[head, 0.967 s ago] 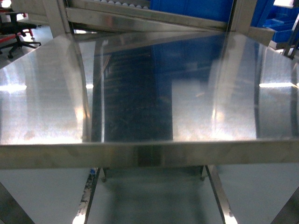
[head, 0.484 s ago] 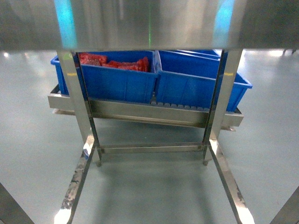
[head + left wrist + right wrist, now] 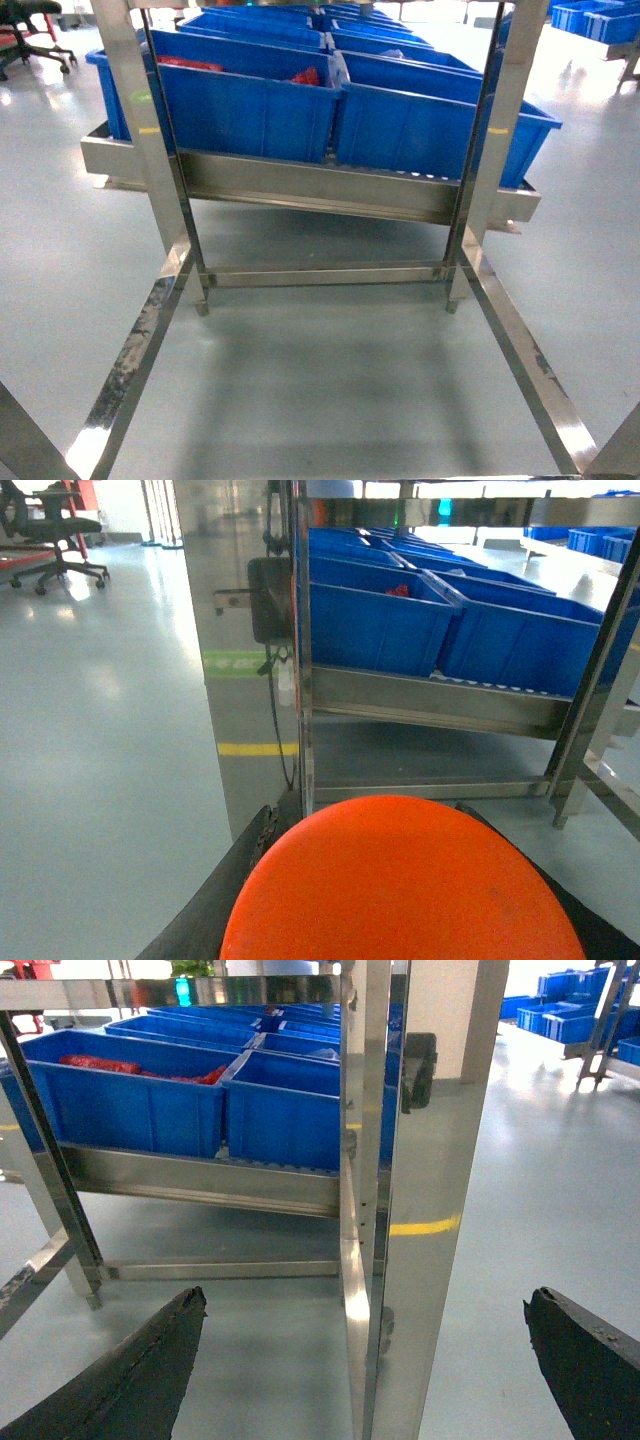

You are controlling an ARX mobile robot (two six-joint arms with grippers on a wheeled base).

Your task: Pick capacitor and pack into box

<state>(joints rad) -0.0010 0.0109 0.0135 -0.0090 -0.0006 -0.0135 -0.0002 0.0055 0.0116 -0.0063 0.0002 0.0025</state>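
Head view: stainless steel rack frame (image 3: 165, 200) with upright posts, and a low slanted steel shelf (image 3: 310, 190) carrying blue plastic bins (image 3: 240, 105). The left bin holds red packets (image 3: 190, 64). Grey glossy floor (image 3: 320, 380) below. No arm and no hand here. No pale pink tub in sight, and no loose capacitor that can be told apart.

Left wrist view: a big orange rounded object (image 3: 400, 885) fills the bottom of the frame, sitting against dark hand parts (image 3: 215, 910) at its edges. The left hand clamps it. Behind it are the blue bins, the steel post and a black office chair (image 3: 55, 540) far left.

Right wrist view: right hand (image 3: 365, 1360) spread wide, two black fingers (image 3: 130, 1380) at the bottom corners, nothing between them. A steel post stands just ahead, blue bins and red packets beyond on the left.

Step, as judged: left hand already holding the orange object, right hand still locating and approaching, box out of view in all three. Next move calls for getting the bins' contents in view from above, then bringing the open right hand over the red packets if those are the parts.
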